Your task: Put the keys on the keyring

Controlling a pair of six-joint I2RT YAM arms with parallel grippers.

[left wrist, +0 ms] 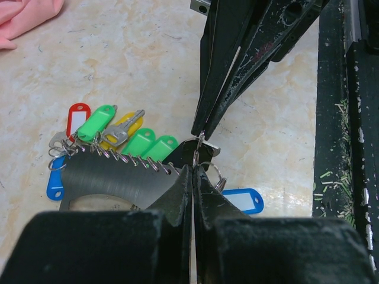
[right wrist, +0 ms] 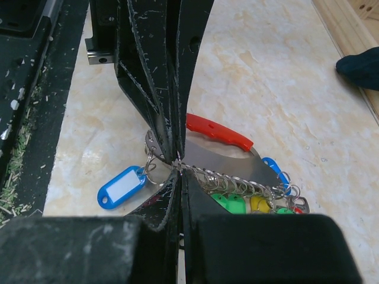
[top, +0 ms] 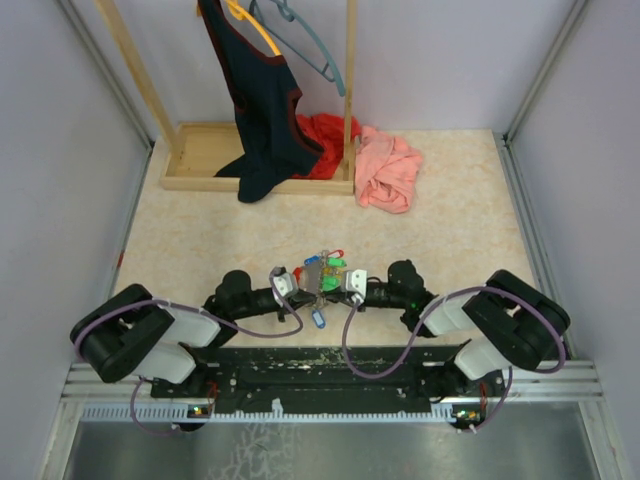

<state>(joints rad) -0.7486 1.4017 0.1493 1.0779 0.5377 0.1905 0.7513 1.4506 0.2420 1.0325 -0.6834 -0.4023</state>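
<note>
The keyring [right wrist: 220, 132] [top: 322, 270] is a grey metal plate [left wrist: 112, 177] with a red grip. It is held up between my two arms. Along its edge runs a row of small rings carrying the keys, which have green [left wrist: 98, 121], yellow, red [left wrist: 77, 115] and blue tags; one bare metal key [left wrist: 121, 132] lies on top. A blue-tagged key [right wrist: 121, 187] hangs on a ring at the plate's near end [top: 319, 318]. My left gripper [left wrist: 193, 168] and right gripper [right wrist: 177, 170] meet tip to tip there. Both are shut on that end of the keyring.
A wooden rack [top: 200, 150] stands at the back with a dark garment [top: 262, 110] and hangers on it. A red cloth [top: 325, 135] and a pink cloth [top: 388, 170] lie beside its base. The black base rail [top: 320, 365] runs close in front of the grippers.
</note>
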